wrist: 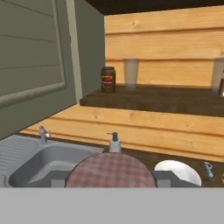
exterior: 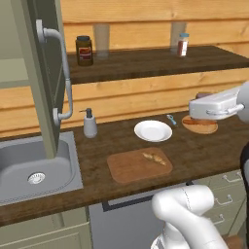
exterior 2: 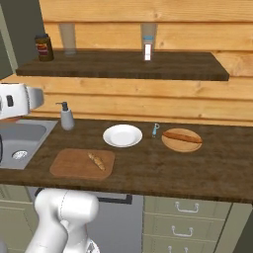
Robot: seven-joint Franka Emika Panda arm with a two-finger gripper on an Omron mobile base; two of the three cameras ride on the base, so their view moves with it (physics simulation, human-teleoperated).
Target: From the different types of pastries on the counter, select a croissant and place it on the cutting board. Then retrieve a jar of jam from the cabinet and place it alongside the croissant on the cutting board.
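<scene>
While the croissant (exterior: pixel 154 158) lies on the board (exterior: pixel 127 168), the gripper (wrist: pixel 110 178) holds a jar (wrist: pixel 110 171) with a checked lid, jaws clamped on it. A second jar (exterior: pixel 84 50) stands on the shelf (exterior: pixel 146 62).

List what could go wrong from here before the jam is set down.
1. The gripper seems shut on the jam jar, high above the counter; a slip would drop it.
2. The croissant lies on the cutting board's right part; lowering there could crush it, so aim for the bare left part.
3. The open cabinet door and the plate stand close to the board; a wide swing may hit them.
</scene>
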